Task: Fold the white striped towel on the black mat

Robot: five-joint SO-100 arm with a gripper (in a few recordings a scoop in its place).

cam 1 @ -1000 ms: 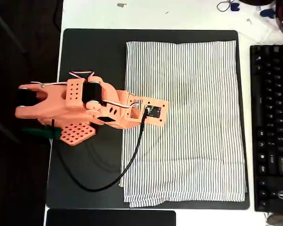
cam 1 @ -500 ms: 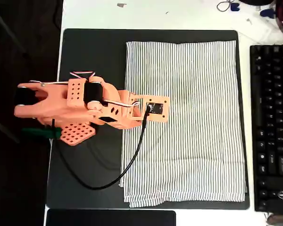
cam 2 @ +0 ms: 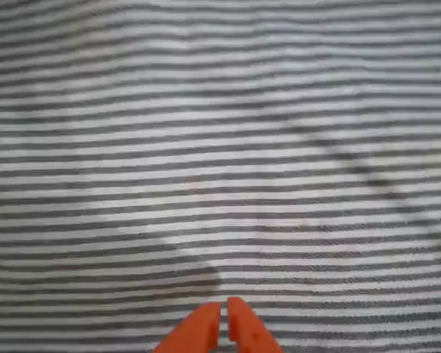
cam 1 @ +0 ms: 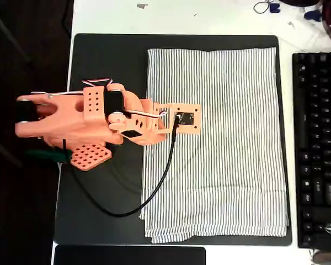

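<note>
The white striped towel [cam 1: 226,143] lies spread flat on the black mat [cam 1: 107,61], covering the mat's right two thirds. My orange arm reaches in from the left, and its wrist camera plate hangs over the towel's left part. In the wrist view the two orange fingertips of my gripper [cam 2: 224,316] sit side by side at the bottom edge, shut, just above the striped cloth [cam 2: 220,147] with nothing between them. A faint crease runs diagonally across the cloth at the right of the wrist view.
A black keyboard [cam 1: 317,149] lies just right of the mat. A smaller dark rectangle [cam 1: 129,255] sits at the bottom edge. The arm's black cable [cam 1: 154,190] loops over the mat's bare left strip. Small items lie on the white table at the top right.
The arm has swung slightly toward the top of the overhead view, carrying the wrist plate a little up and right over the towel. The towel has not moved.
</note>
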